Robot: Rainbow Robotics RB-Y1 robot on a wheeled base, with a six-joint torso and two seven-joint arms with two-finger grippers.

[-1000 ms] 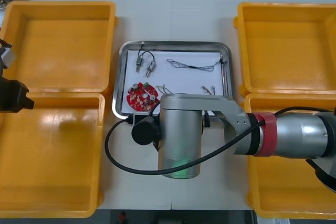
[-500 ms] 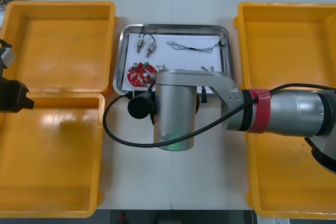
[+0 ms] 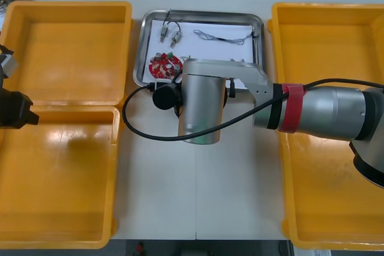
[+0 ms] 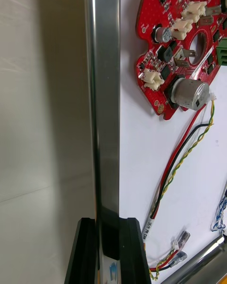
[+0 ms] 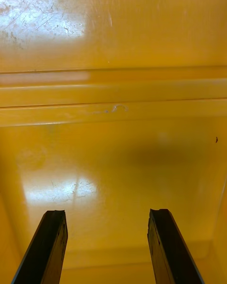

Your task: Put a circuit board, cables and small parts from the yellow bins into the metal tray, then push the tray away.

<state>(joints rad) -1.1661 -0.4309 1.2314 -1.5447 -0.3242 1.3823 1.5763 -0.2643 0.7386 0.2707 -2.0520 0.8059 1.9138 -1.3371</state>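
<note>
Pinching the near rim of the shiny rectangular metal tray (image 4: 104, 99) with the right gripper (image 4: 108, 225), round red circuit board (image 4: 175, 42) and cables (image 4: 175, 168) inside. Likely pushing step; next, straight shove across the pale worktop (image 3: 198, 190). Left gripper (image 5: 106, 220) spread over yellow bin (image 5: 113, 170).

Bright overhead light glares off the yellow bin (image 5: 113, 137).

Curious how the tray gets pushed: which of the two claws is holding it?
The right gripper, shut on the metal tray's rim; the left gripper hangs open over a yellow bin.
</note>
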